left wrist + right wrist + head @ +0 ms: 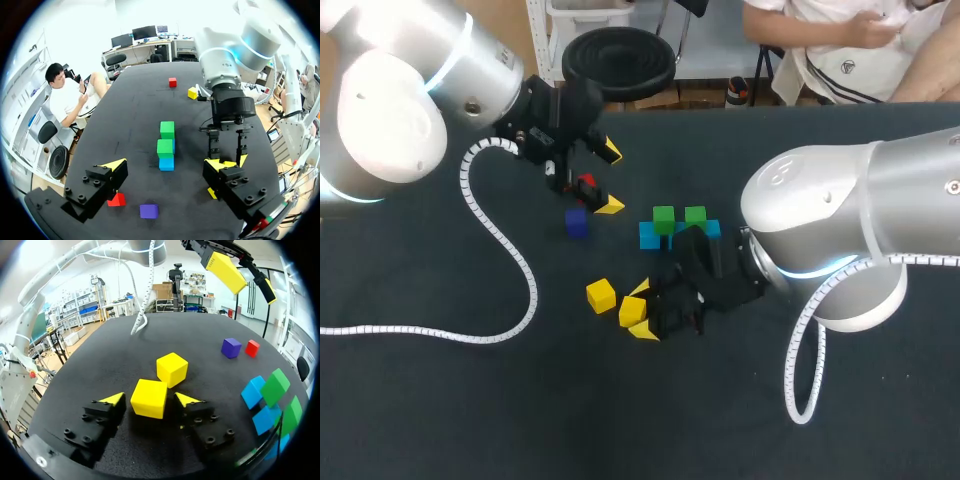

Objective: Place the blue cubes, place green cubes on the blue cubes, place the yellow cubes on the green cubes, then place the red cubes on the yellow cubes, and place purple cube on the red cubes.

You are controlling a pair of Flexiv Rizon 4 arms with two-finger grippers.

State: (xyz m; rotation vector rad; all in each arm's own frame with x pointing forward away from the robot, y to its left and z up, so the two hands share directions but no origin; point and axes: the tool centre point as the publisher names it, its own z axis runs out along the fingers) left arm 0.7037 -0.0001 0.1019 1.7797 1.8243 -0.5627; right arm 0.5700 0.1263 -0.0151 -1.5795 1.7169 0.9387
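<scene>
Jaws of the right gripper [149,397] stand apart, low over the table [440,400], with a yellow cube [149,398] between them. The right wrist view shows a thin gap on each side, so neither finger touches it. A second yellow cube [172,369] sits just ahead, close to the first. Beside this gripper three blue cubes [648,238] lie side by side, with two green cubes [663,217] on top. The left gripper [610,178] hangs above the table with its jaws wide apart and nothing between them. Beneath it a red cube [116,200] lies by one finger, and a purple cube [148,211] rests near the red one, apart from it. Far across the table, beyond the right arm, lie another red cube [172,82] and a third yellow cube [192,93].
</scene>
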